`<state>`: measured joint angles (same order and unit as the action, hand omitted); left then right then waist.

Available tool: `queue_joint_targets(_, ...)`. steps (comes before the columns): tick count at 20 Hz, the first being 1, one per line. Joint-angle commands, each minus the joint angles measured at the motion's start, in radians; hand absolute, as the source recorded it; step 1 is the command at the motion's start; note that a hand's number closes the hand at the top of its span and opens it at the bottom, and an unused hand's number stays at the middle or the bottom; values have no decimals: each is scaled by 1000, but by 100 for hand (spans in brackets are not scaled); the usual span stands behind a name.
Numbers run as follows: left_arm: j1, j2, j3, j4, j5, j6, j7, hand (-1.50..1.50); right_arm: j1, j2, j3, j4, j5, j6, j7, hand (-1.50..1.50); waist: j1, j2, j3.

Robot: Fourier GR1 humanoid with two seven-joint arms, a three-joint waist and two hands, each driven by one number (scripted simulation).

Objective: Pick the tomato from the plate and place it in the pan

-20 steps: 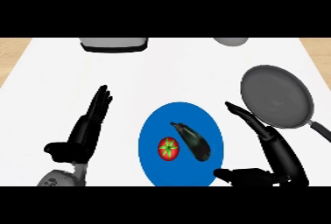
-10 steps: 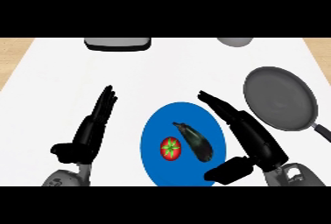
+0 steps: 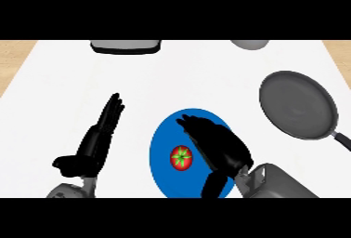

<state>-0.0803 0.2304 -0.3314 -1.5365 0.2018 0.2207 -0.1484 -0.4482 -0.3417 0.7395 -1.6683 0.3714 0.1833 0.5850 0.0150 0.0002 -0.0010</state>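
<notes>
- Left hand [image 3: 96, 139]: lies on the white counter [image 3: 205, 74] to the left of the plate, fingers straight and pointing far, holding nothing; it is at rest and plays no part in the step in hand.
- Blue plate [image 3: 161, 144]: sits near the middle of the counter at its near edge; it bears the tomato.
- Tomato [image 3: 181, 157]: red with a green star-shaped stalk, resting on the left half of the plate, just left of the right hand and not enclosed by it.
- Right hand [image 3: 218, 144]: poised over the right half of the plate, fingers extended toward the far side and only slightly bent, holding nothing; whether it touches the plate cannot be told.
- Pan [image 3: 299, 110]: grey, to the far right of the plate and well apart from it, handle running to the near right; nothing lies in it.
- Step in hand, as judged: the approach to the grasp; the pick is not yet made. The next move calls for shifting the right hand leftward over the tomato and closing its fingers and thumb round it before any carry toward the pan.
</notes>
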Motion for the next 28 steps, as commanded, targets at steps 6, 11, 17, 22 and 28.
queue_joint_targets(6,7,-68,17,-12,-67,17,13,0,31,190,21,110,168,65,73,-150,-12,-1,1)
queue_joint_targets(11,36,-56,57,-36,-77,-47,22,0,74,212,-54,154,216,139,15,-150,-12,-1,1)
queue_joint_targets(17,-18,-72,100,-43,-89,-60,85,0,105,245,-117,195,267,105,-81,-150,-13,0,1)
queue_joint_targets(22,-15,-100,123,-4,-108,-90,37,0,135,326,-97,258,361,51,-107,-150,-14,0,1)
queue_joint_targets(28,128,-102,78,-166,-139,-93,109,0,86,329,-165,336,362,120,-100,-150,-11,-2,1)
